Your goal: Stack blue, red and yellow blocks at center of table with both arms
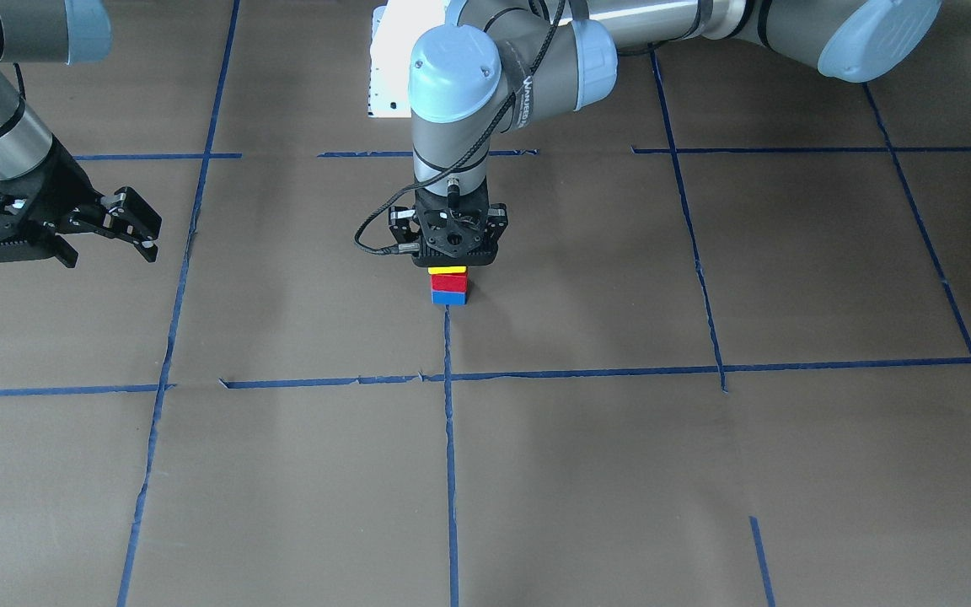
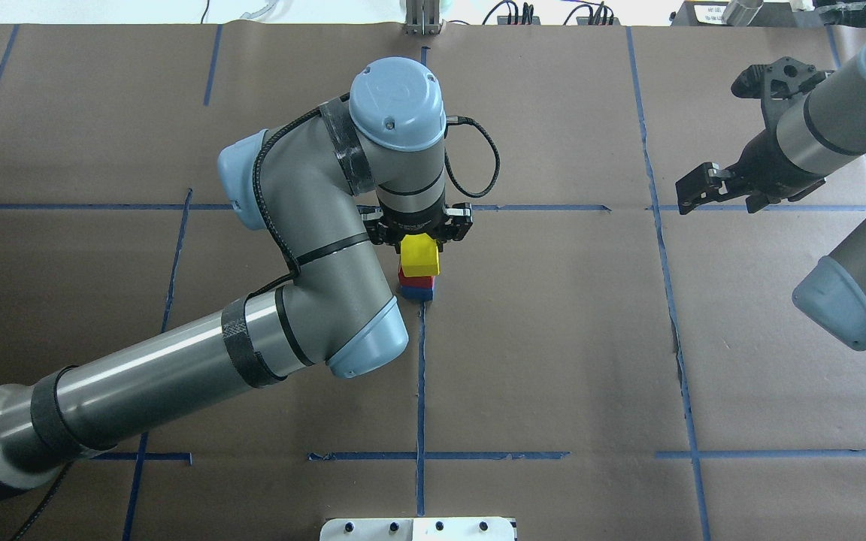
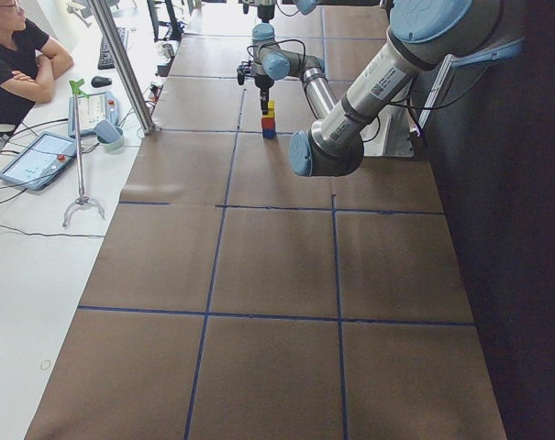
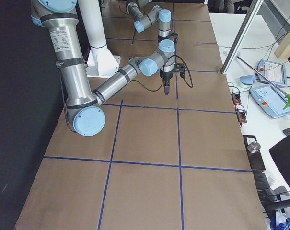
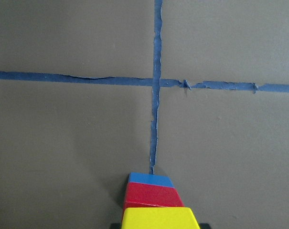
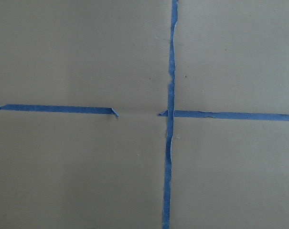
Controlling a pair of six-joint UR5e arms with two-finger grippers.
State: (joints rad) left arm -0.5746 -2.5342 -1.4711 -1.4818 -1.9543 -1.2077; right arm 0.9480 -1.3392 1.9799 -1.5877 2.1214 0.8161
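A yellow block (image 1: 447, 271) sits on a red block (image 1: 448, 282), which sits on a blue block (image 1: 448, 298), forming a stack at the table's center on a blue tape line. My left gripper (image 2: 418, 239) points straight down over the stack and is shut on the yellow block (image 2: 419, 257). The left wrist view shows the yellow block (image 5: 158, 218) at its bottom edge, with red (image 5: 151, 195) and blue (image 5: 150, 179) beneath it. My right gripper (image 1: 144, 232) is open and empty, raised far off to the side, also in the overhead view (image 2: 704, 188).
Blue tape lines (image 1: 449, 438) divide the brown table cover into squares. The white robot base plate (image 1: 388, 67) lies behind the stack. A seated person (image 3: 20, 55) and tablets are on a side desk beyond the table edge.
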